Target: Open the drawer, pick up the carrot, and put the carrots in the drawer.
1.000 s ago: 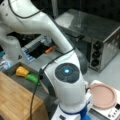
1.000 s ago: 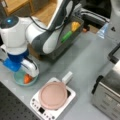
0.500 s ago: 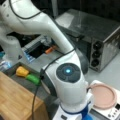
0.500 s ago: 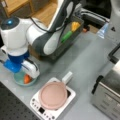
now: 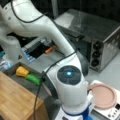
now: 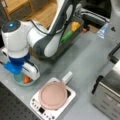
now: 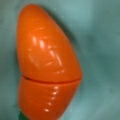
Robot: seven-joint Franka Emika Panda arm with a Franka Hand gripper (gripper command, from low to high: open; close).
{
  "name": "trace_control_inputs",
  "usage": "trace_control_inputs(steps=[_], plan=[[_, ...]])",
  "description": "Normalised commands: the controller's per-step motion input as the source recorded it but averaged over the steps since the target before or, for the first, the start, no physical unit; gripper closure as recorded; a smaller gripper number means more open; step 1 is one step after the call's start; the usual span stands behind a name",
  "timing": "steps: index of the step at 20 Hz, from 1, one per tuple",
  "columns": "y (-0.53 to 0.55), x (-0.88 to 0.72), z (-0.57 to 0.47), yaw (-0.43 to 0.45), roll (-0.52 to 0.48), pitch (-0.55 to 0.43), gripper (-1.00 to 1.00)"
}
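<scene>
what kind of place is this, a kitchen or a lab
Likely a lab's mock kitchen: a toaster oven, a pink pan on a small cooktop, toy food in an open drawer, and a robot arm.

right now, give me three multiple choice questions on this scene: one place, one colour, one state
1. Where is the yellow item? A in the drawer; B on the toaster oven; C on the pink disc
2. What colour surrounds the carrot in the wrist view? A teal; B white; C black
3. The drawer is: A shut; B open; C taken out

1 A: it lies beside the green item inside the drawer.
2 A: teal fills the view around the carrot.
3 B: its inside shows in both front views.
The gripper shows in one front view.
</scene>
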Motion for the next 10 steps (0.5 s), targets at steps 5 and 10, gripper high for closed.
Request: trace_control_inputs(steps=[5,10], plan=[[-0.07,0.22,0.01,-0.031,0.147,0.001,-1.00],[-0.06,0.22,0.02,-0.038,0.150,0.004,-1.00]])
